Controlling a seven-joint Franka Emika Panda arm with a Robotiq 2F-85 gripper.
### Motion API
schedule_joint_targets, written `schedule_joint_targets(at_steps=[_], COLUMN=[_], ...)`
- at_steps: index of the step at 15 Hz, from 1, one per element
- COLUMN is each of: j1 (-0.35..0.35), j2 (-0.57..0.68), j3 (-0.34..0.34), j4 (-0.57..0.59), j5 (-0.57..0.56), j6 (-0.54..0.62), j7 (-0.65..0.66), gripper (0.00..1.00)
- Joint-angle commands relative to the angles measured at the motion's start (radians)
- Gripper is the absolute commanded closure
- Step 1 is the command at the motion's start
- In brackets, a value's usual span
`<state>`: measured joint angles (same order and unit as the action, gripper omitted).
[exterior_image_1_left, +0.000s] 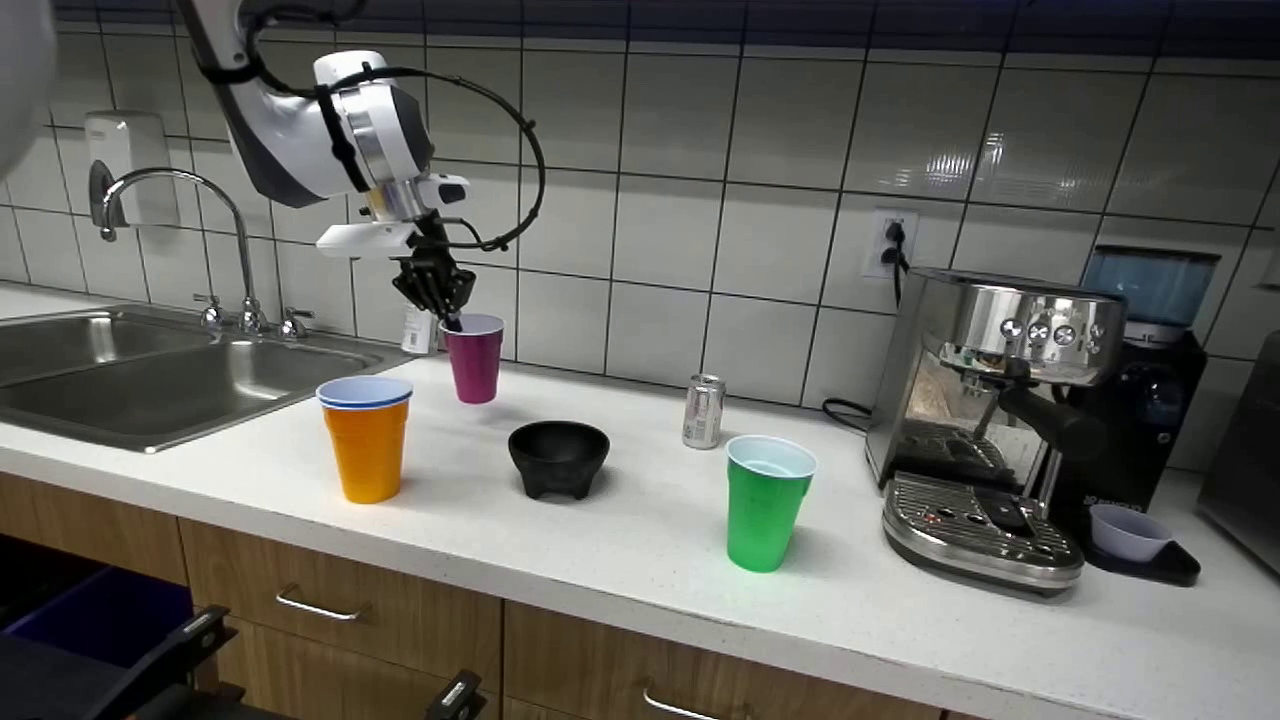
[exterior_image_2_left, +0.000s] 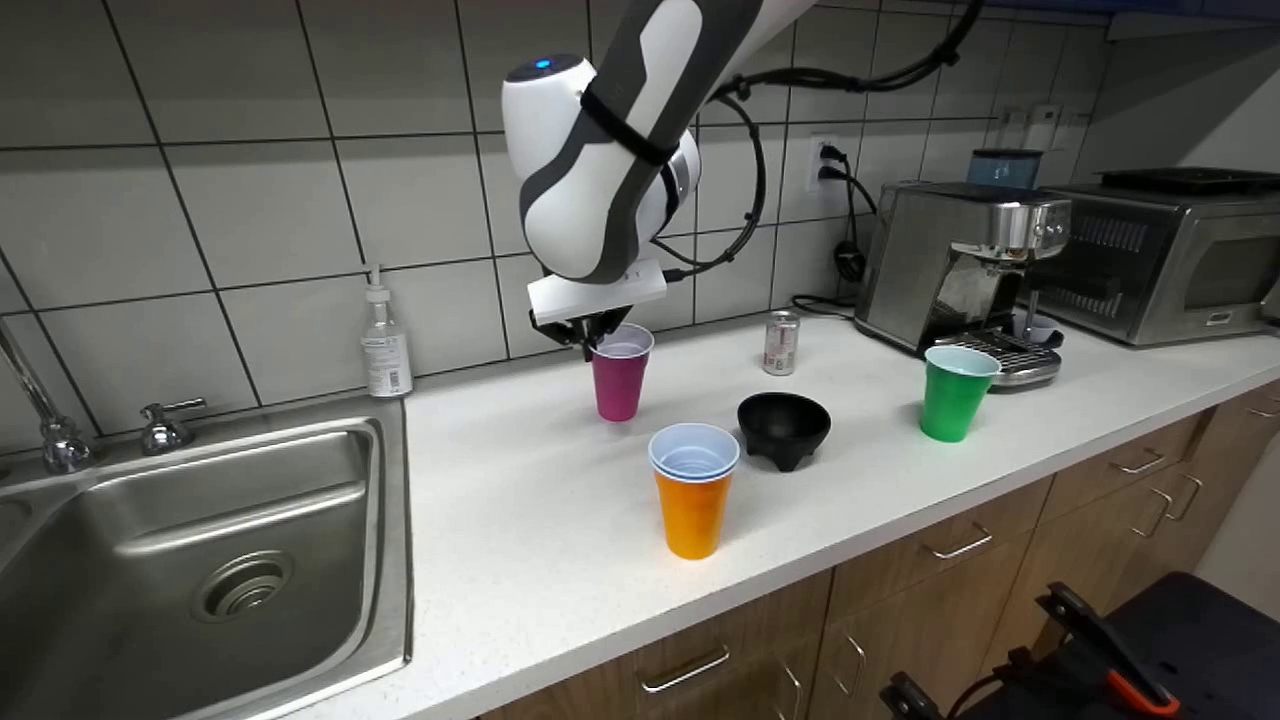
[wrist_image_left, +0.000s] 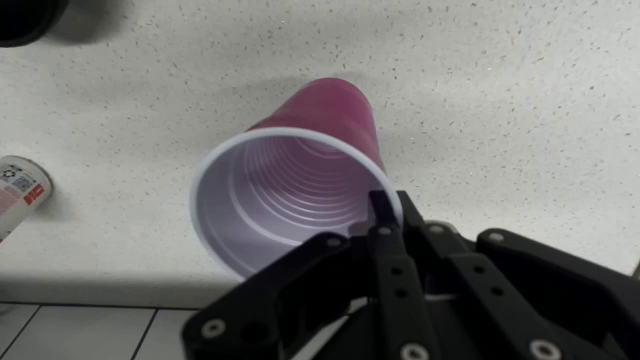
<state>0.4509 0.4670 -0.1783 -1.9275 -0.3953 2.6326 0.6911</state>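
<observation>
My gripper (exterior_image_1_left: 453, 320) is shut on the rim of a magenta cup (exterior_image_1_left: 474, 368) with a pale inside. In the wrist view one fingertip is inside the cup (wrist_image_left: 335, 107) and one outside, with the wall between the tips (wrist_image_left: 392, 202). The cup looks empty. Its base is clear of the counter. An orange cup (exterior_image_2_left: 693, 515) with another rim nested in it stands nearer the counter's front edge. A black footed bowl (exterior_image_1_left: 559, 455), a small silver can (exterior_image_1_left: 704, 410) and a green cup (exterior_image_1_left: 765, 515) stand farther along the counter.
A steel sink (exterior_image_2_left: 395, 560) with a faucet (exterior_image_1_left: 245, 250) lies at one end; a pump bottle (exterior_image_2_left: 386, 350) stands behind it. An espresso machine (exterior_image_1_left: 990, 330), a grinder (exterior_image_1_left: 1150, 400) and a microwave (exterior_image_2_left: 1170, 265) stand at the other end. A tiled wall (exterior_image_1_left: 660, 230) backs the counter.
</observation>
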Motion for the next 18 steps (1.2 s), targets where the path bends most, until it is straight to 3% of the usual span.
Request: schedule_joint_targets(at_steps=[1, 12, 18], j1=[0.023, 0.116, 0.106], j2=[-0.040, -0.084, -0.138], j3=[-0.008, 0.009, 0.081], j4=[-0.036, -0.024, -0.039], j5=[-0.068, -0.220, -0.317], j6=[0.000, -0.090, -0.193], j7=[0.092, 0.456, 0.589], gripper=[0.99, 0.99, 0.99])
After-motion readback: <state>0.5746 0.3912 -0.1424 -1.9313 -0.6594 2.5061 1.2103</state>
